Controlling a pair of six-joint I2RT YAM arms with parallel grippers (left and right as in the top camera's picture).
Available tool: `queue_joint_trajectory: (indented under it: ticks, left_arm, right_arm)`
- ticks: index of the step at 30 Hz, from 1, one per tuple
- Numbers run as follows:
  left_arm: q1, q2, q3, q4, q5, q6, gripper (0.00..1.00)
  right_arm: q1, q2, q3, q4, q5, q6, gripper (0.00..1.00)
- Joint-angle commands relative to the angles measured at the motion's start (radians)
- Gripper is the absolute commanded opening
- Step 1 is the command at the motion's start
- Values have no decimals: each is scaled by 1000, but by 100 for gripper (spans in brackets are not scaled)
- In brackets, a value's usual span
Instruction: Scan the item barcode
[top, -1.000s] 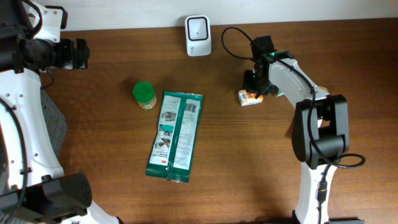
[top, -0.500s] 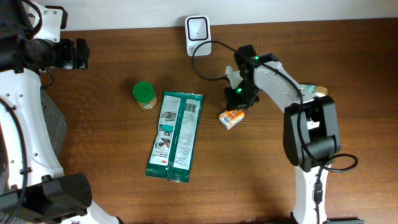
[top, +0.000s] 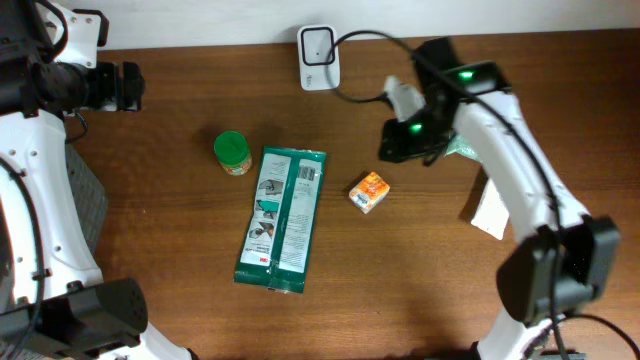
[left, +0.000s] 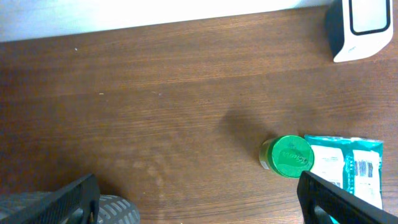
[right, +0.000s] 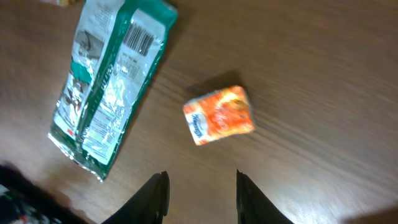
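Observation:
A small orange box (top: 368, 191) (right: 219, 115) lies loose on the table, just right of the green pouch (top: 283, 218) (right: 109, 81). The pouch's barcode faces up. At the back edge the white scanner (top: 318, 45) (left: 364, 25) stands upright. My right gripper (top: 392, 148) (right: 200, 186) hovers up and to the right of the orange box, open, with nothing between its fingers. Far off at the back left, my left gripper (top: 120, 87) (left: 199, 199) is wide open and empty. A green-lidded jar (top: 231, 152) (left: 286, 155) stands left of the pouch's top.
A black cable of my right arm loops over the scanner. A white flat item (top: 490, 215) and a teal item (top: 462, 148) lie at the right, partly under that arm. A grey mesh object (left: 109, 211) sits at the table's left edge.
My right gripper carried the orange box left and toward the front, let it go beside the pouch, opened, and pulled back up and to the right. The left arm has not moved.

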Motion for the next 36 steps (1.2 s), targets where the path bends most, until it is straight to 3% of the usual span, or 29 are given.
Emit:
queue_joint_trajectory:
  ticks: [1,4,10,16,19,23,26,29,36]
  left_arm:
    - [2,-10,6,2,4,15,99]
    - [2,-10,6,2,4,15,99]
    - [2,-10,6,2,4,15,99]
    - [2,-10,6,1,4,15,99]
    - [2,-10,6,2,4,15,99]
    - [2,-10,6,1,4,15,99]
    - [2,-10,6,1,4,15,99]
    - [2,-10,6,1,4,15,99]
    - [2,-10,6,1,4,15,99]
  right_arm:
    - [-103,-74,19,-50,-13,71,33]
    - [-181,-72,13,-108,-13,124,33]
    - [-240,-64,-63,-60,-13,183,33]
    - [-240,-51,-246,151,-21,288,32]
    - [-233,-51,-395,367,-143,289,31]
    - [-185,-51,-523,534,-158,404,32]
    - [-134,-50,-576,629,-158,454,40]
    - [-90,-18,-586,656,-107,495,45]
    - [-81,77,-586,688,-141,497,45]
